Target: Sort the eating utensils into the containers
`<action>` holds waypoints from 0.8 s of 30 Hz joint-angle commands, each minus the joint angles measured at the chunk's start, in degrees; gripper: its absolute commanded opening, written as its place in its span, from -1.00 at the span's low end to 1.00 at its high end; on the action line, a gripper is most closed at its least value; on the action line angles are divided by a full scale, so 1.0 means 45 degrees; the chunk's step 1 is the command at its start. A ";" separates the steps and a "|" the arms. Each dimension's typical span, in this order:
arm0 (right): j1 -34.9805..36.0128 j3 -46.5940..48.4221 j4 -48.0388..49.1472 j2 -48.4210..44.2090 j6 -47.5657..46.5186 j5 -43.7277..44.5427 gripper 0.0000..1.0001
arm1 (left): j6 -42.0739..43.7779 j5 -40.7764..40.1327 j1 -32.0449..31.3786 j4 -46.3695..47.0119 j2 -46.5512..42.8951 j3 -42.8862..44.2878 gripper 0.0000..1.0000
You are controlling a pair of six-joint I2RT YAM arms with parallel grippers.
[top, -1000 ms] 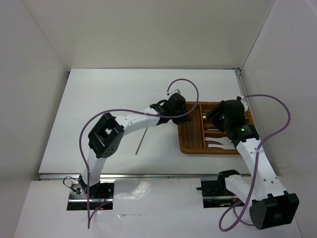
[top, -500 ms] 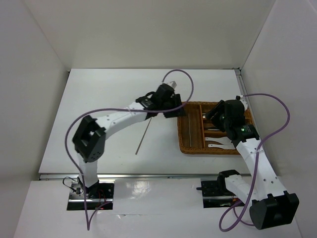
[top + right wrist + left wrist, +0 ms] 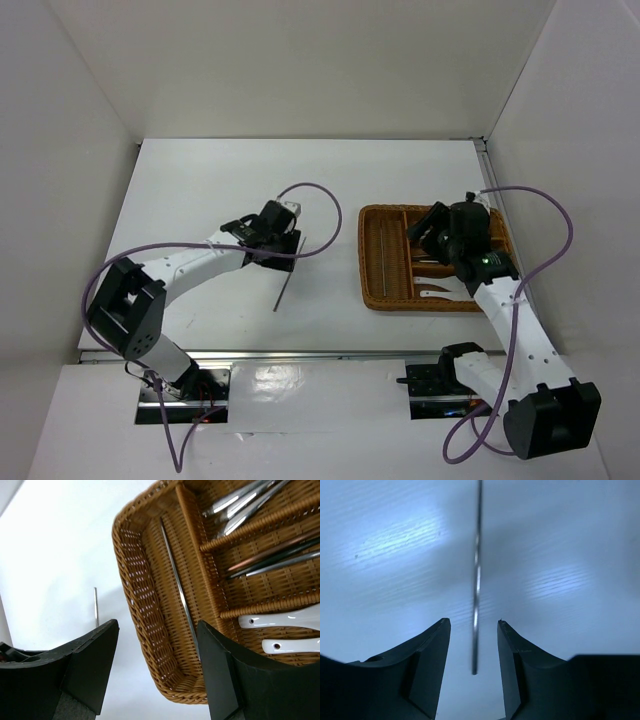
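Observation:
A thin dark chopstick [image 3: 283, 288] lies on the white table left of the brown wicker tray [image 3: 368, 285]. My left gripper [image 3: 285, 240] is open and hovers over its far end. In the left wrist view the chopstick [image 3: 477, 575] ends between the fingers of the left gripper [image 3: 474, 625], untouched. My right gripper [image 3: 432, 225] is open and empty over the tray [image 3: 145, 610]. In the right wrist view the long slot holds one chopstick [image 3: 177, 587]. The shorter slots hold silver forks [image 3: 240, 502], reddish-brown and dark sticks [image 3: 272, 552] and two white spoons [image 3: 280, 617].
White walls close in the table at the back and on both sides. The tray stands near the right wall. Purple cables loop above both arms. The loose chopstick also shows at the left of the right wrist view [image 3: 96, 605].
My left arm has swung left from the tray's long slot to the chopstick on the table. The right arm has hardly moved.

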 commanded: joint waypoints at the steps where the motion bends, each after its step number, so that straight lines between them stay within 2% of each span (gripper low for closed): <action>1: -0.0042 -0.0313 0.0715 -0.0090 -0.0057 -0.0533 0.43 | 0.0908 -0.0999 -0.0040 -0.0106 -0.0093 -0.0388 0.12; 4: -0.0042 -0.0432 0.0715 -0.0324 0.0060 -0.0534 0.43 | 0.0908 -0.1118 -0.0040 0.0011 0.0375 -0.0546 0.09; 14: -0.0042 -0.0686 0.0462 -0.0677 0.0412 -0.0534 0.43 | 0.0675 0.0463 -0.0040 0.0930 0.1157 -0.0800 0.04; 24: -0.0042 -0.0686 0.0208 -0.0560 0.0412 -0.0417 0.43 | 0.0129 0.0348 -0.0040 0.1204 0.1859 -0.0936 -0.06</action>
